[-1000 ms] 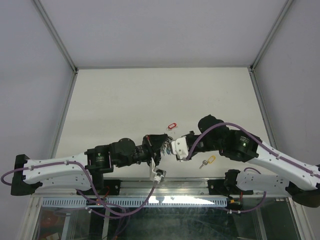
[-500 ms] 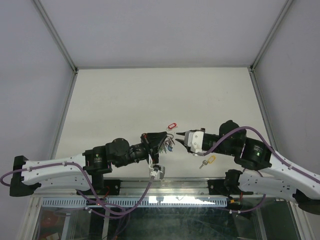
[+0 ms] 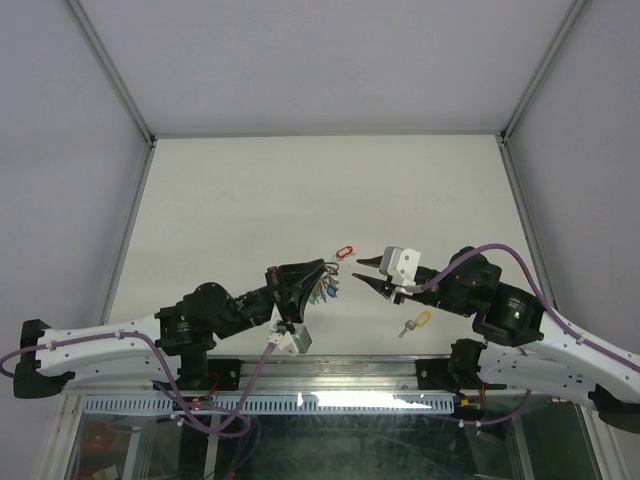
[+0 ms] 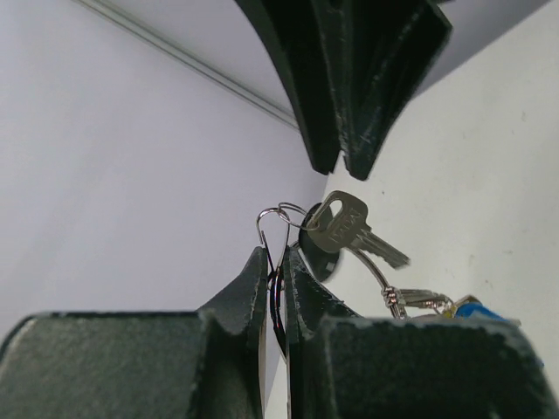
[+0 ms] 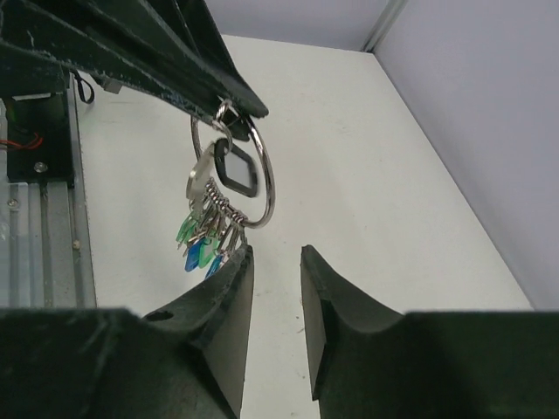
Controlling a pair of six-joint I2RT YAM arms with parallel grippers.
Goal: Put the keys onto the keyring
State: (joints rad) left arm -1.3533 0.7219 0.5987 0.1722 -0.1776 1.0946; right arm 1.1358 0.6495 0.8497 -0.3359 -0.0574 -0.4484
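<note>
The keyring hangs above the table, pinched at its top by the closed left gripper, its keys dangling lengthwise downward with their coloured ends lowest. The right gripper has just released and backed off, jaws partly open and empty, so that key looks threaded. A red key and a yellow key lie unthreaded.

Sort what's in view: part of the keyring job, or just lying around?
Job:
- keyring, pinched in the left gripper
- keys hanging on it (green, blue, black heads)
- yellow-headed key and red-headed key, loose on the table
- right gripper, open

Not the job:
- purple cables
- metal rail at the near edge
</note>
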